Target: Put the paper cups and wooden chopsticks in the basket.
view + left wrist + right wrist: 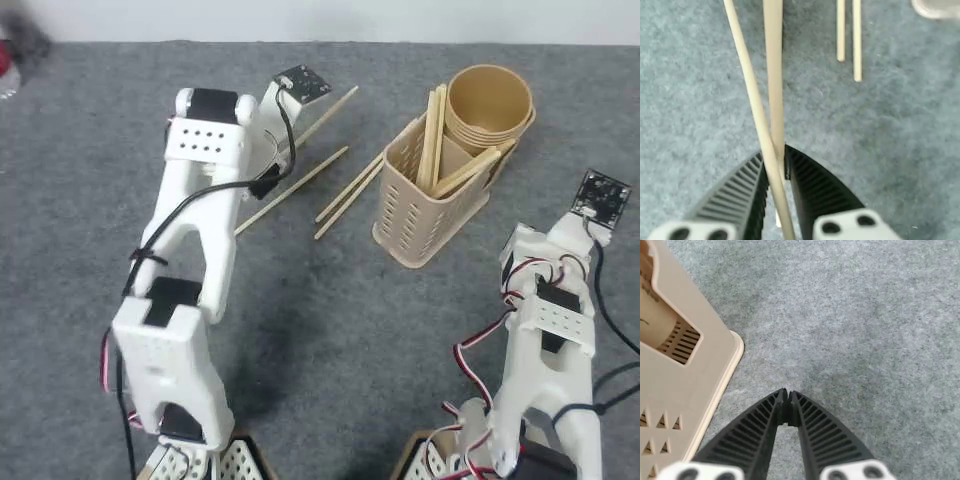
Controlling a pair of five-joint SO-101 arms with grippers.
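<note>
High view: the basket (pixel 430 205) stands near the bench's (pixel 330 330) far right corner with paper cups (pixel 488 100) stacked inside, and loose chopsticks (pixel 349 188) lie diagonally beside it.
Left wrist view: the left hand (pixel 774 156) pinches two chopsticks (pixel 774 75), whose long axes point away from it.
Right wrist view: the right hand (pixel 788 400) is closed on nothing, beside the basket.

Stacked cups (pixel 488 100) in basket (pixel 425 215), chopsticks (pixel 349 196) loose beside

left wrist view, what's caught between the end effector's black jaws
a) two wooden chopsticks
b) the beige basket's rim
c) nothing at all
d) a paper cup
a: two pale wooden chopsticks run down between the jaws of the left end effector, which is closed on them.
</note>
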